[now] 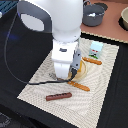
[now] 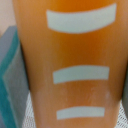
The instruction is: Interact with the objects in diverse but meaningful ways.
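Note:
My arm's white wrist (image 1: 64, 57) hangs low over the striped placemat (image 1: 107, 75) and hides the gripper's fingers. The wrist view is filled by a blurred orange surface (image 2: 75, 55) with three pale stripes, very close to the camera. No finger shows there. A brown sausage stick (image 1: 59, 96) lies on the mat's near side. Two orange sticks (image 1: 79, 86) (image 1: 92, 61) lie beside a round yellowish piece (image 1: 85, 70) next to the wrist. The pale blue carton (image 1: 96, 48) stands at the mat's far side. A grey pot (image 1: 94, 14) sits beyond it.
A pale bowl (image 1: 124, 19) sits at the far edge on the exterior view's right, on a brown surface. A black cable (image 1: 15, 65) loops from the arm across the dark table. A grey-teal shape (image 2: 10, 85) borders the orange surface in the wrist view.

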